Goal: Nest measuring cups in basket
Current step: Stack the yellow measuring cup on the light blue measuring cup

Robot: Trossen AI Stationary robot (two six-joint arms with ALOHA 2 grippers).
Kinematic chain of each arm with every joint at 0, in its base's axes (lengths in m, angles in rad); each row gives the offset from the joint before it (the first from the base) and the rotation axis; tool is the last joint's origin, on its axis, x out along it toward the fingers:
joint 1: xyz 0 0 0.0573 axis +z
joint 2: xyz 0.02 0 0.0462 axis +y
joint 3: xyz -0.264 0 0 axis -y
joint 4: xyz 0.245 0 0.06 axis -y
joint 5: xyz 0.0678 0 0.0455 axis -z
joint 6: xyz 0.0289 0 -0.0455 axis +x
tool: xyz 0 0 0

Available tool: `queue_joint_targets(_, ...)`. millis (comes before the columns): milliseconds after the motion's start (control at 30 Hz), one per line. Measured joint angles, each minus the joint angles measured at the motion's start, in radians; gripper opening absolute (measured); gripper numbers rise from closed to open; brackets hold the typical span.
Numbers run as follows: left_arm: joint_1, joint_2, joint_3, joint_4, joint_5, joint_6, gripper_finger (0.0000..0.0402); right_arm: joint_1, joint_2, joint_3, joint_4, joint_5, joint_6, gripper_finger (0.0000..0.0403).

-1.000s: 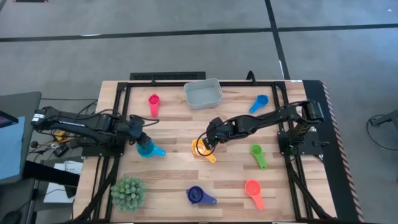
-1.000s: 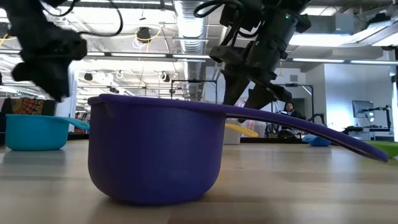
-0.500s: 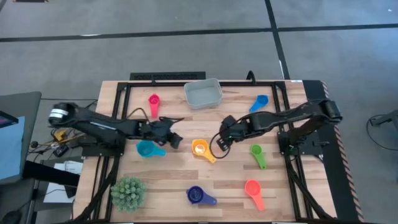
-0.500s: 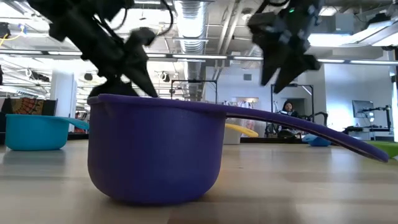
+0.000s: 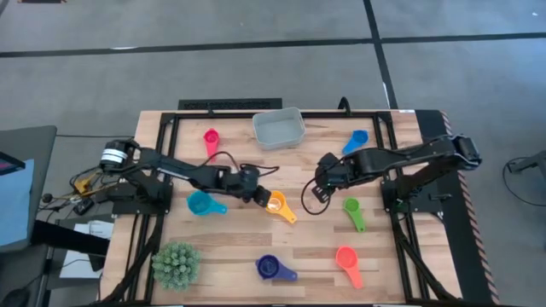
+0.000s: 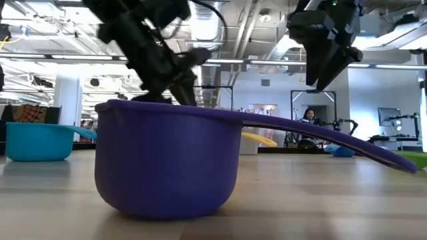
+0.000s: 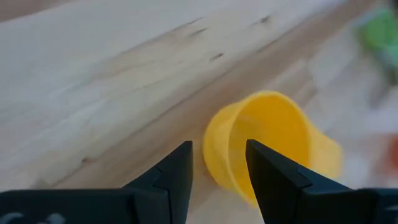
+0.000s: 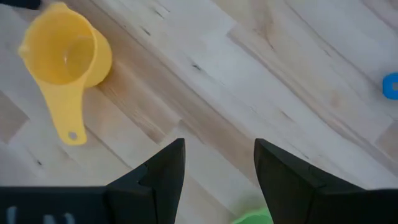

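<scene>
Swung across from the teal cup: left gripper now at the yellow cup, fingers spread (rim between). Right gripper backed off, spread, empty. Basket at twelve o'clock.

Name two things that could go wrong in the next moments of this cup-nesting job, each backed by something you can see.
The left gripper is open beside the yellow cup, whose rim sits just off one finger; closing may knock it away. The right gripper hangs close across the same cup, so the arms could collide.
</scene>
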Motion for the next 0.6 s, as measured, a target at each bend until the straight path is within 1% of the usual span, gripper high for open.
queue_joint_targets(67,-0.002,0.014,0.042,-0.120,-0.004,0.004,0.0137,0.006,-0.008,0.000,-0.004,0.000,-0.004,0.0215)
queue_joint_targets(100,-0.002,0.027,0.063,-0.137,-0.003,0.008,0.0137,0.011,-0.011,0.001,-0.010,0.001,-0.006,0.0216)
queue_joint_targets(267,-0.005,0.079,0.112,-0.129,0.040,0.012,0.0137,0.023,-0.033,-0.002,-0.042,0.007,-0.026,0.0216)
queue_joint_targets(433,-0.008,0.114,0.121,-0.137,0.063,-0.024,0.0136,0.028,-0.039,0.000,-0.055,0.014,-0.031,0.0212)
queue_joint_targets(500,-0.008,0.118,0.121,-0.140,0.060,-0.028,0.0127,0.028,-0.039,0.002,-0.057,0.021,-0.033,0.0211)
queue_joint_targets(600,-0.006,0.118,0.121,-0.141,0.051,-0.035,0.0091,0.029,-0.049,0.001,-0.060,0.031,-0.034,0.0207)
